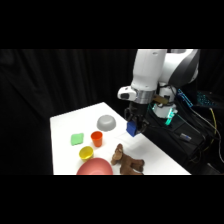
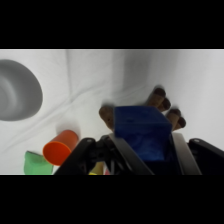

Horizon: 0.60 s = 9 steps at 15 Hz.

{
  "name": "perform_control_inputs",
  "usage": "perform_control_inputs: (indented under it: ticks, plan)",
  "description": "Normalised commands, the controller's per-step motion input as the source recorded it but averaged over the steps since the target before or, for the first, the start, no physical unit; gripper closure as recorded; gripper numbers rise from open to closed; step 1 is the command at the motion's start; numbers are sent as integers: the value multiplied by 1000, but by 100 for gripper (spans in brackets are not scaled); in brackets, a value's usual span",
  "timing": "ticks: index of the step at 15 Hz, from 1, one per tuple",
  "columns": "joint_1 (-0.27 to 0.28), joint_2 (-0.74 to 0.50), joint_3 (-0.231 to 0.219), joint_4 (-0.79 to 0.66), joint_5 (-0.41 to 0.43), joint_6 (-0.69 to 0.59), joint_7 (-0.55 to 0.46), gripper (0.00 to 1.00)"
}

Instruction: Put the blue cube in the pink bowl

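Arm over the table [image 1: 65,125], gripper [image 1: 134,127] well off the surface with the blue cube [image 1: 132,129] pinched between its fingers [image 2: 181,150]; the wrist view shows the cube [image 2: 141,131] filling the gap, the fingers closed on two opposite flat faces. Nothing of the cube touches the table. Pink bowl [image 1: 95,167] sits low and toward the front edge, well apart from the fingers and cut by the picture's lower edge, so only its far rim shows. A brown plush toy [image 1: 126,161] lies between the fingers and the bowl; in the wrist view its paws [image 2: 165,102] show just past the cube. An orange cup [image 1: 97,138], a yellow cup [image 1: 86,152], a flat green block [image 1: 77,139] and a grey dome bowl [image 1: 106,121] stand off to the side of the fingers. Judgement on handling: the cube looks small, rigid and light, with smooth faces (probably plastic or painted wood, cannot tell which), so a flat-face pinch near its middle suits it, and it should survive a short drop. The bowl's mouth is wide, the margin looks generous. Main risk I see is brushing the toy on the way across.
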Motion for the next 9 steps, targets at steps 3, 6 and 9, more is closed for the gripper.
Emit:
perform_control_inputs:
  ticks: [3,6,9]
  plan:
    - [-147,306,85,551,150,-257,-350,75]
    - [-106,353,71,606,103,-263,-277,75]
    - [-67,342,62,623,71,-271,-222,75]
